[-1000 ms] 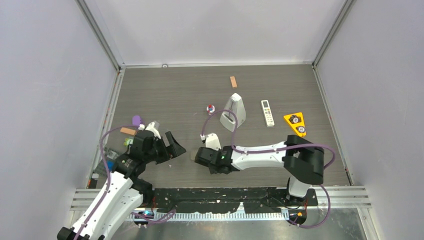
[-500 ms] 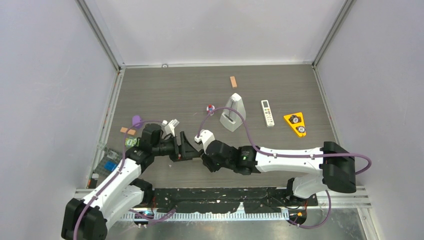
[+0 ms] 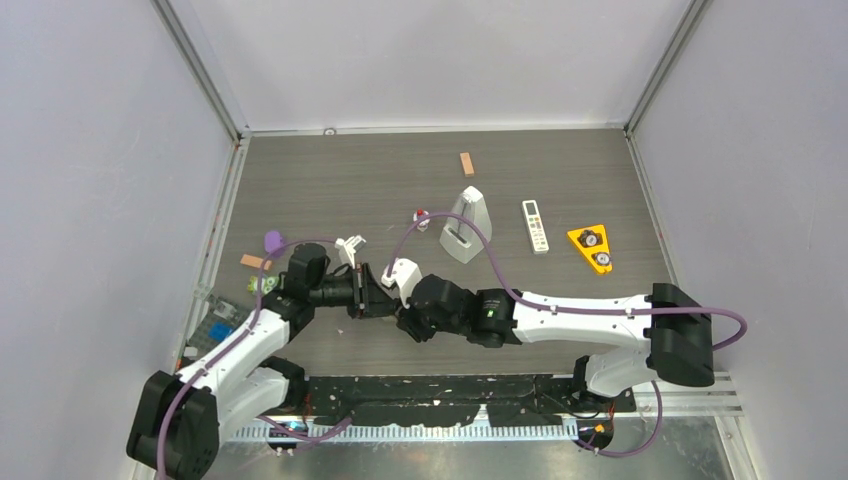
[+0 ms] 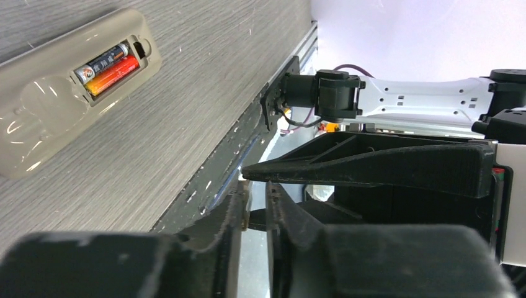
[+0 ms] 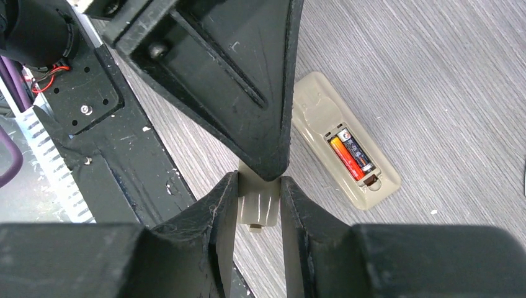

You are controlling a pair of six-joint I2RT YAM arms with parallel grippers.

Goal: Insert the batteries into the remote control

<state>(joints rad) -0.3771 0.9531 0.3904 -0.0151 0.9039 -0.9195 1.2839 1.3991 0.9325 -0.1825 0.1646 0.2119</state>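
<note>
Two batteries (image 5: 350,155) lie in the remote (image 5: 316,108), two o'clock of my right pincer (image 5: 259,186), narrowly clamped on the cover (image 5: 257,208); left pincer (image 4: 255,205) perhaps touching it, grip unclear.

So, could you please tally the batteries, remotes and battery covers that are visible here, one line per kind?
Batteries: 2, both seated in the beige remote control
Remotes: 2, that one and the white display remote
Battery cover: 1, in the right pincer
Total: 5
</note>
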